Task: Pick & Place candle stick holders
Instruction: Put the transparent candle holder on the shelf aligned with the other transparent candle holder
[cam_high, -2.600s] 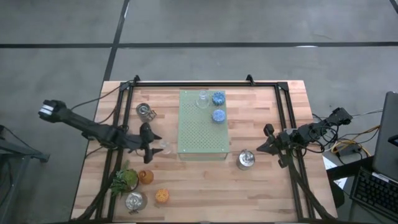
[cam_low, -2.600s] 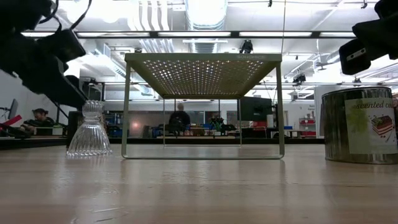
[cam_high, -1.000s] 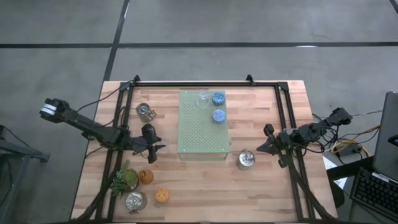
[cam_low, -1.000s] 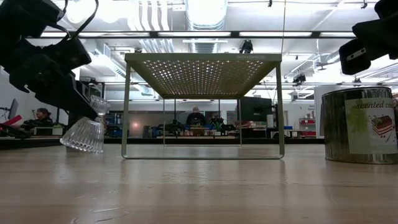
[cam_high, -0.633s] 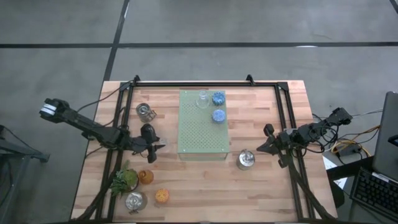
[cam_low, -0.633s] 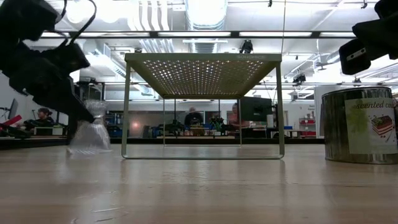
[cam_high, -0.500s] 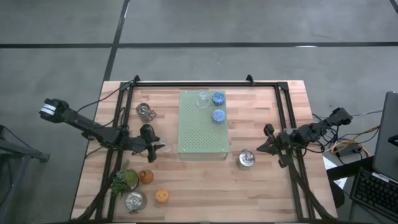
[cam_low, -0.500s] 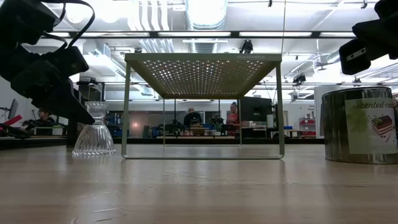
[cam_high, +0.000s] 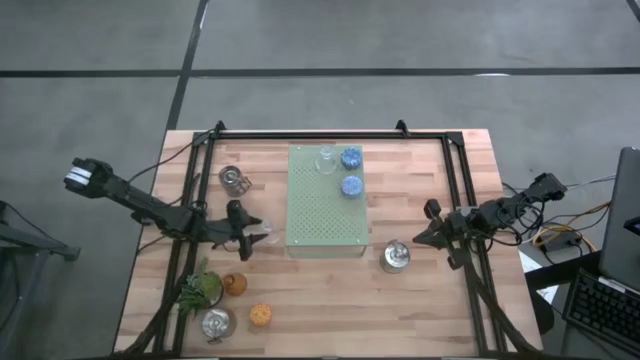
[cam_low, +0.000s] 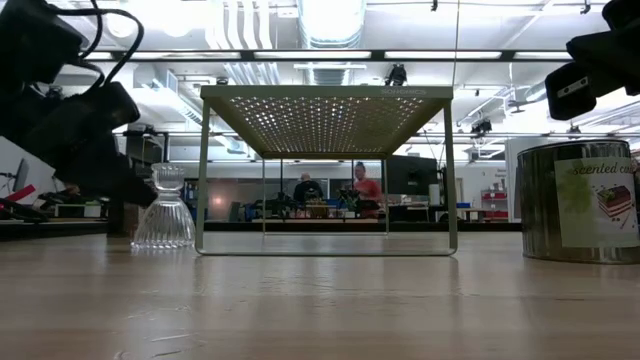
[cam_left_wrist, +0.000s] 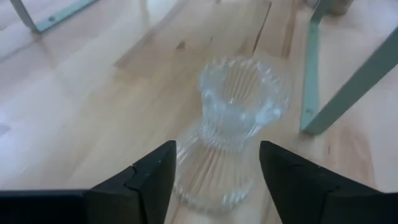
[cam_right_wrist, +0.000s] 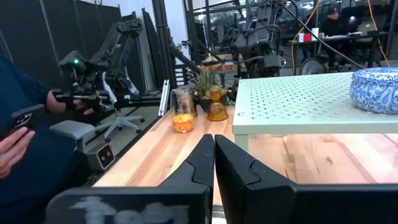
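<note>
Clear glass holder standing upright on the table, between our left gripper's parted fingers.

In the left wrist view we see the ribbed clear glass holder (cam_left_wrist: 233, 134) upright on the wooden table (cam_left_wrist: 81, 93), just ahead of the left gripper (cam_left_wrist: 217, 171), whose two dark fingers (cam_left_wrist: 155, 171) stand apart on either side of its base without clamping it. From above, the holder (cam_high: 263, 233) sits just beside the near-left corner of the pale green board (cam_high: 325, 200), with our left gripper (cam_high: 243, 232) touching or almost touching it; we cannot tell which. In the low view the glass (cam_low: 163, 210) rests flat just beside the board's leg (cam_low: 200, 170). Our right gripper (cam_right_wrist: 214, 149) has its fingers pressed together, holding nothing, and waits near the silver holder (cam_high: 395, 256).
</note>
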